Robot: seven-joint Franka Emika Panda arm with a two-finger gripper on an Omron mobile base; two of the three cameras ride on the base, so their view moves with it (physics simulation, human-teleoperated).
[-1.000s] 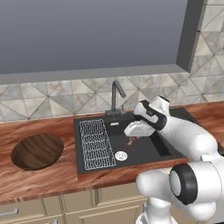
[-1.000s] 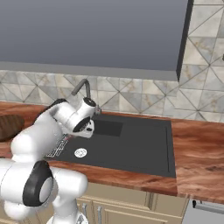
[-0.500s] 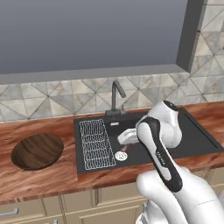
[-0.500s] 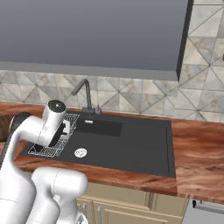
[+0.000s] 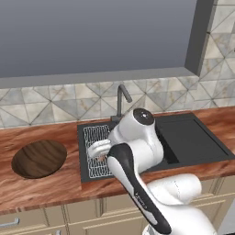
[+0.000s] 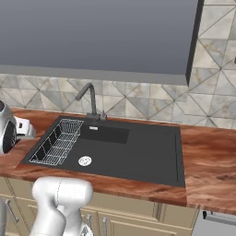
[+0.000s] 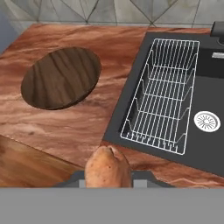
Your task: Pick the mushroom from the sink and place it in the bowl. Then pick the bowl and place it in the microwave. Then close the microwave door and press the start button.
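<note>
Reddish wood-grain countertop (image 7: 74, 131) runs under everything in the hand view, with a pale geometric tile backsplash (image 5: 55, 98) rising behind it. Closest to the camera, the gripper (image 7: 108, 177) is clamped on the mushroom (image 7: 107, 168), a reddish-brown lump held between the two dark fingertips, hanging above the counter strip just in front of the sink's near left corner. In the left base view the same hand (image 5: 98, 151) sits over the wire rack (image 5: 97, 151), with the white arm (image 5: 135, 137) bent above the basin. Beyond the mushroom lies the matte black sink (image 7: 205, 87), its wire rack (image 7: 164, 96) resting in the left part and the round white drain strainer (image 7: 206, 120) just beside the rack on the basin floor. Left of the sink, well apart from it, the dark wooden bowl (image 7: 61, 78) stands on the counter. Farthest back, the dark angular tap (image 6: 87, 99) rises at the sink's rear edge
</note>
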